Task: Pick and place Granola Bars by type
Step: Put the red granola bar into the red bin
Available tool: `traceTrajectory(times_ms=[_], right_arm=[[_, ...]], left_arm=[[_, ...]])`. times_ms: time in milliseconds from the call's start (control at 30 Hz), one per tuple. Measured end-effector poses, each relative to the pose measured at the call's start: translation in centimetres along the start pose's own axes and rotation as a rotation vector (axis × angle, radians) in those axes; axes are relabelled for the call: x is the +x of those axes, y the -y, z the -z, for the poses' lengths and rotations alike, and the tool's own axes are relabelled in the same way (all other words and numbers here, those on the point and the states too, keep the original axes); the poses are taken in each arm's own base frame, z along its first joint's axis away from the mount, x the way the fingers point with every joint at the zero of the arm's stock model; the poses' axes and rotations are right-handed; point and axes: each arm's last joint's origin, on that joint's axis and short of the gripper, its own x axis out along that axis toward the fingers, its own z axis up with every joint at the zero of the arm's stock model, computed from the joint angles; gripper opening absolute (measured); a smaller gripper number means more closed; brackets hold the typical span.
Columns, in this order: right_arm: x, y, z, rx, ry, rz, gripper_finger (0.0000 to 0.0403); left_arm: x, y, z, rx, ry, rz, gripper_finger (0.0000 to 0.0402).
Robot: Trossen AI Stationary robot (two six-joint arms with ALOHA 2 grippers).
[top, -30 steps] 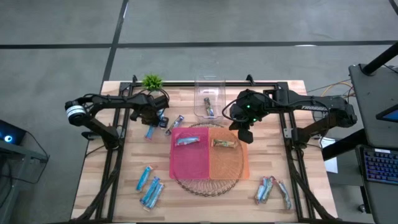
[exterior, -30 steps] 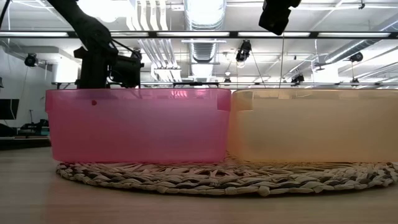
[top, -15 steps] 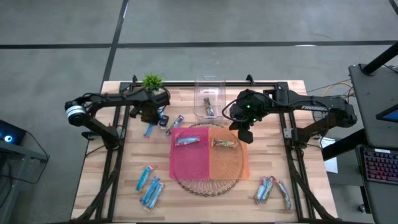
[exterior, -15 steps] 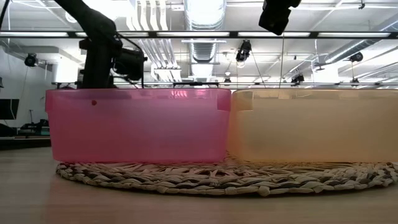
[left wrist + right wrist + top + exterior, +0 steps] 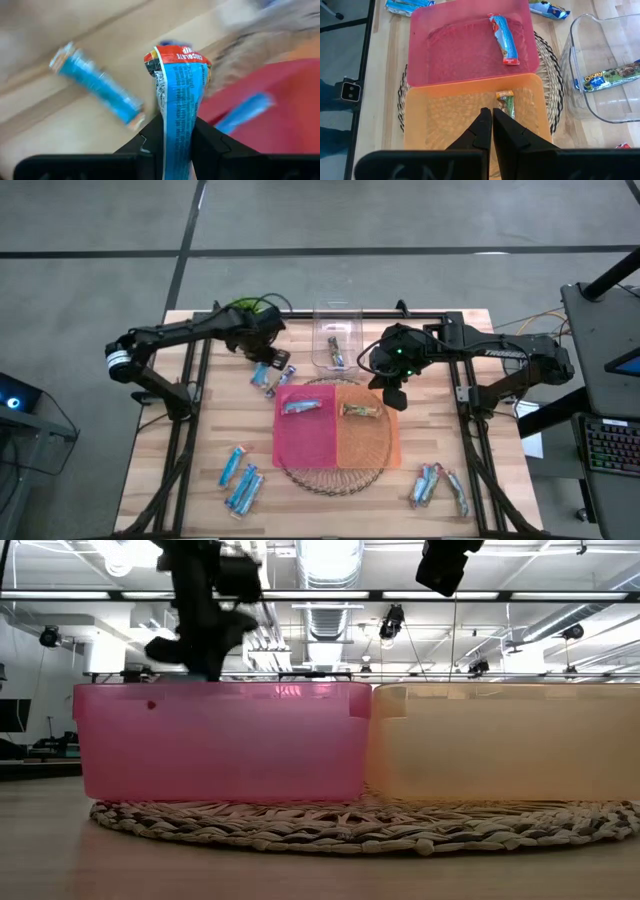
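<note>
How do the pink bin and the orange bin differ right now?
The pink bin holds one light blue bar; the orange bin holds one brown and green bar. The shut right gripper hovers over the orange bin, not the pink. Both sit side by side on the woven mat.

A wooden table [image 5: 200, 440] carries everything. A round woven mat [image 5: 335, 476] is laid at its middle, and a clear container [image 5: 334, 330] is set at the far edge. Blue wrapped granola bars [image 5: 241, 478] are scattered on the near left, and another cluster [image 5: 437, 485] is seen on the near right. Two more bars [image 5: 272, 376] are placed just beside the mat's far left edge.
</note>
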Motion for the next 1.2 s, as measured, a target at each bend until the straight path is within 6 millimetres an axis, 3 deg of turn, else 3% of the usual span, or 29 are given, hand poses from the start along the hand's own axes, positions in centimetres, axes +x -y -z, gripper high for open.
traceTrajectory(times_ms=[300, 633, 867, 1200], right_arm=[[0.0, 0.0, 0.0, -0.017, 0.0, 0.0, 0.0009], [0.0, 0.0, 0.0, -0.02, 0.0, -0.001, 0.0009], [0.0, 0.0, 0.0, -0.019, 0.0, -0.001, 0.0009], [0.0, 0.0, 0.0, -0.013, 0.0, -0.001, 0.0009]], left_arm=[[-6.1, 5.5, 0.7, 0.248, 0.147, 0.186, 0.0057], [-7.9, 9.0, 3.4, 0.384, 0.187, 0.311, 0.0057], [-7.5, 12.3, 5.7, 0.502, 0.204, 0.441, 0.0057], [-1.5, 15.8, 6.8, 0.636, 0.025, 0.419, 0.0057]])
